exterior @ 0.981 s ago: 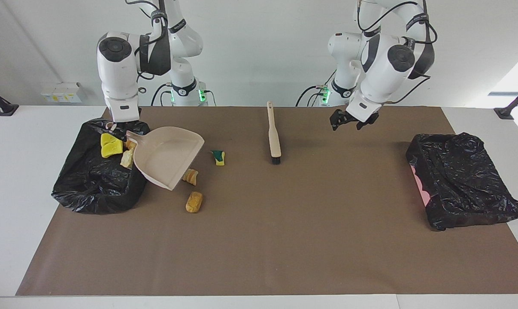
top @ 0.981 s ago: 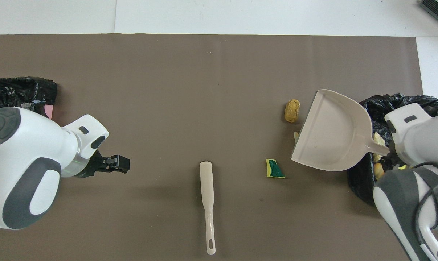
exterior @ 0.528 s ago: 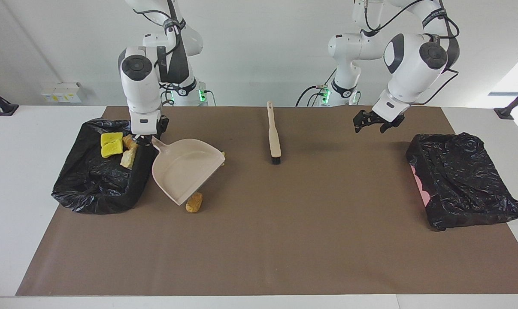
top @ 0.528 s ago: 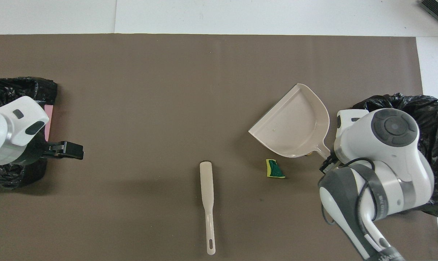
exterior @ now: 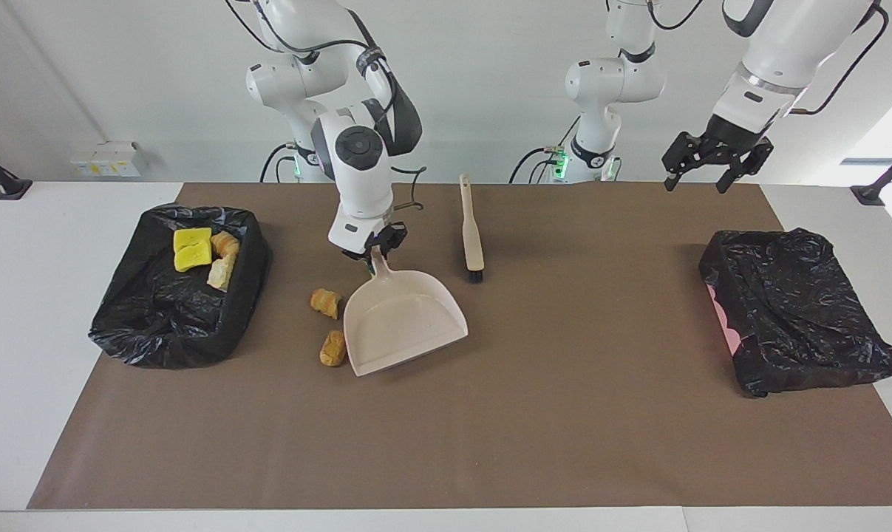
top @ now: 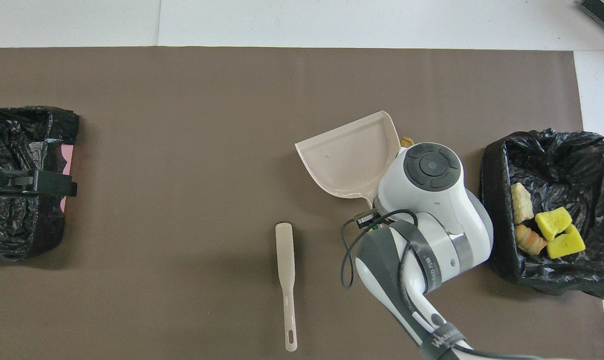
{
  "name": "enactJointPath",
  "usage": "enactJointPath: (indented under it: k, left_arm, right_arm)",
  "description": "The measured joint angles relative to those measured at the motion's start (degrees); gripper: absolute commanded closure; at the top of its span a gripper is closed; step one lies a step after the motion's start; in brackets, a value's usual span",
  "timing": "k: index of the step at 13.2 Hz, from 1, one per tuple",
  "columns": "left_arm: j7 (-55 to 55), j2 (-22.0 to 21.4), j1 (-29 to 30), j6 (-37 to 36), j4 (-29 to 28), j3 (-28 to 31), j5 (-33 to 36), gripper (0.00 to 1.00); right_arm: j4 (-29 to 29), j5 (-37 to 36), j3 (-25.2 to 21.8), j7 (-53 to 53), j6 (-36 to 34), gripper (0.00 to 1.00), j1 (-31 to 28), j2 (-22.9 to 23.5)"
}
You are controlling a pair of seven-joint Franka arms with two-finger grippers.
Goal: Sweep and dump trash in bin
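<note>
My right gripper (exterior: 377, 251) is shut on the handle of the beige dustpan (exterior: 405, 318), whose open lip points away from the robots, low over the mat. Two orange-brown trash lumps (exterior: 326, 301) (exterior: 333, 347) lie on the mat beside the pan, toward the right arm's end. More trash lies in the black-bagged bin (exterior: 172, 340): yellow sponge chunks (top: 554, 222), a bread-like lump (top: 529, 240) and a pale lump (top: 521, 202). In the overhead view the right arm hides its gripper. My left gripper (exterior: 695, 183) hangs open and high over the mat's left-arm end.
The beige brush (exterior: 473, 229) lies on the mat near the robots, beside the dustpan's handle, bristles pointing away from them. A second black-bagged bin (exterior: 793, 310) sits at the left arm's end. The brown mat (top: 181, 125) covers most of the table.
The right gripper has carried the dustpan from the bin toward the table's middle, turning and lowering it. The left gripper has risen and moved toward its own end.
</note>
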Motion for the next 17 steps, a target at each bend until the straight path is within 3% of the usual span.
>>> enactJointPath:
  k: [2,8,9,10,14,17]
  left_arm:
    - [-0.01,0.01,0.00,-3.35,2.90,-0.02,0.79,0.00]
    - [3.44,1.23,1.36,-1.44,3.37,0.16,2.52,0.00]
    - [3.81,1.58,1.54,-0.91,3.23,0.20,2.53,0.00]
    - [4.02,1.88,1.55,-0.74,3.03,0.21,2.53,0.00]
    - [4.57,2.17,1.55,-0.41,2.75,0.17,2.56,0.00]
    - [4.62,2.17,1.55,-0.38,2.75,0.15,2.56,0.00]
  right_arm:
    - [6.30,2.25,0.02,6.79,-0.84,1.00,3.08,5.56]
    - [27.32,4.42,0.07,21.11,-7.10,1.00,7.22,22.82]
    - [30.38,4.43,0.20,22.38,-8.37,0.79,7.40,24.59]
    - [32.64,4.44,0.56,23.18,-8.98,0.01,7.43,25.98]
    - [35.16,4.58,0.72,23.70,-9.47,0.00,7.36,27.24]
    - [34.74,4.74,0.78,23.70,-11.26,0.00,7.20,25.40]
